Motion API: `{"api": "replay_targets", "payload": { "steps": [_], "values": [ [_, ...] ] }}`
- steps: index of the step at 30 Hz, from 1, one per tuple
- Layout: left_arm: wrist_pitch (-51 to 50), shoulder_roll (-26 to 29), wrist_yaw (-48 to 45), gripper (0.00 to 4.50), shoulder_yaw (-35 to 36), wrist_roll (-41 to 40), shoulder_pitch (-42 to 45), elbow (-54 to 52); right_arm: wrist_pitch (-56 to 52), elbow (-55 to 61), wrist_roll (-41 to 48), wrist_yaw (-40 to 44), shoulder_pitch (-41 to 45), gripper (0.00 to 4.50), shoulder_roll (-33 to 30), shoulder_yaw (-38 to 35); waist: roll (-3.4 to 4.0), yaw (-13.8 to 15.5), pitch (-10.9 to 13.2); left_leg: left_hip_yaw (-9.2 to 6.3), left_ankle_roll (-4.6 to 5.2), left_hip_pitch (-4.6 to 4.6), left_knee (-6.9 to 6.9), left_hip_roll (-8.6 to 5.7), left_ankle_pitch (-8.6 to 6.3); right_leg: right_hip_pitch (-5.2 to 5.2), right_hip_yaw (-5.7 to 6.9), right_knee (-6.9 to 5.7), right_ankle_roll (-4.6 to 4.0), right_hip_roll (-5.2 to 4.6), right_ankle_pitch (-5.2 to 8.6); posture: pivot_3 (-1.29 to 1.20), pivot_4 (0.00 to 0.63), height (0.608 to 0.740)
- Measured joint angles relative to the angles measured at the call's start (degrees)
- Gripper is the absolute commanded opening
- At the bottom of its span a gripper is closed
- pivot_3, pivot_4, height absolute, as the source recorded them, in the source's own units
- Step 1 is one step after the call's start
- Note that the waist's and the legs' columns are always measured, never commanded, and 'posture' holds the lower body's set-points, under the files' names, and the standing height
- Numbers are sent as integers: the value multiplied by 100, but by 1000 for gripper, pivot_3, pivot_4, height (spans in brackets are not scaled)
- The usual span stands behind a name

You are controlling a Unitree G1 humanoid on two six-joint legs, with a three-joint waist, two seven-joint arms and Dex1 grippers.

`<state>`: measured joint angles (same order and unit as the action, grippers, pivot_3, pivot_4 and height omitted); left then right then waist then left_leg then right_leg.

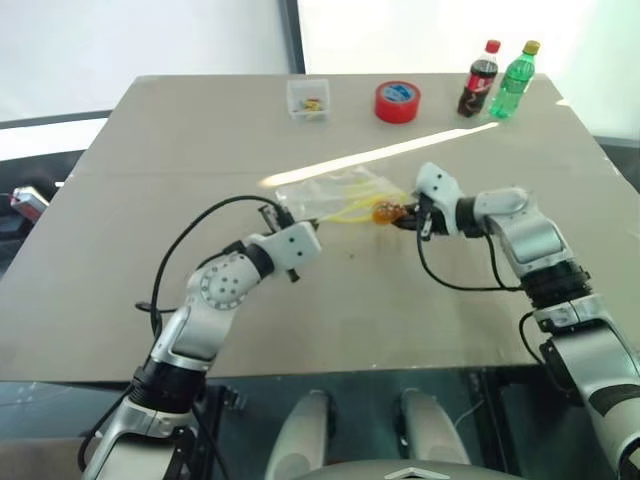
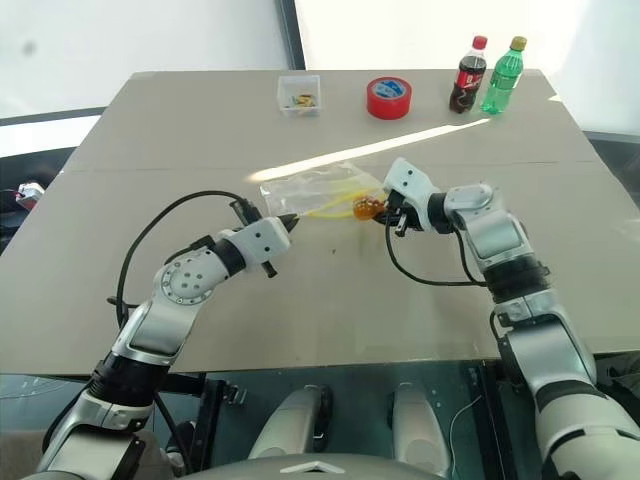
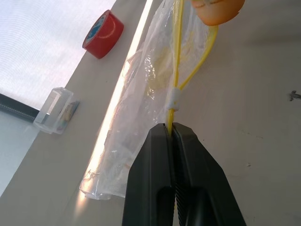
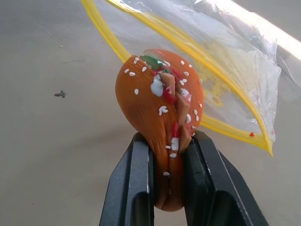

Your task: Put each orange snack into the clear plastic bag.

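Grey counter (image 1: 200,330), sunlight streak (image 1: 390,152) across it; bright white wall behind, dark vertical post (image 1: 292,35) at back.

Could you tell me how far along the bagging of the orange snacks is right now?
Nothing looks finished yet. In hand: the left gripper pinches the yellow strip of the clear plastic bag, and the right gripper holds one orange snack at the bag's opening, not yet inside. Left: push it in, release, then bag any other snack.

No lettering or label can be read.
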<state>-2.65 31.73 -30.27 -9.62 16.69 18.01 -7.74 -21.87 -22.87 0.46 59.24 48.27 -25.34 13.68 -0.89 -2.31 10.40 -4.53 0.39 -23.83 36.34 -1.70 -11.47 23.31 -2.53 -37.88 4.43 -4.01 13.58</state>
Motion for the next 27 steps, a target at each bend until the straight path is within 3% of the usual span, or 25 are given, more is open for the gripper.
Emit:
{"api": "replay_targets", "payload": {
  "steps": [16, 24, 27],
  "values": [
    [297, -111, -119, 0, -234, 14, 187, 119, 44, -556, -258, -598, 484, 708, 446, 3, 0, -2, 0, 1, 0, -1, -1, -1, 0, 4, -1, -1, 0, 0, 0, 0, 150, 740],
    [361, -347, -116, 0, -411, 13, 403, 227, 738, -704, -669, -1376, 497, 708, 991, 270, 0, -14, 0, 5, 0, -1, -3, 0, 0, 8, -4, -5, 0, 2, 0, 0, 150, 740],
    [359, -403, -108, 0, -419, 12, 403, 244, 869, -736, -605, -1559, 497, 1630, 1146, 220, 0, -5, 0, 5, 0, -3, -3, 0, 0, 10, -4, -5, 0, 2, 0, 0, 150, 740]
  ]
}}
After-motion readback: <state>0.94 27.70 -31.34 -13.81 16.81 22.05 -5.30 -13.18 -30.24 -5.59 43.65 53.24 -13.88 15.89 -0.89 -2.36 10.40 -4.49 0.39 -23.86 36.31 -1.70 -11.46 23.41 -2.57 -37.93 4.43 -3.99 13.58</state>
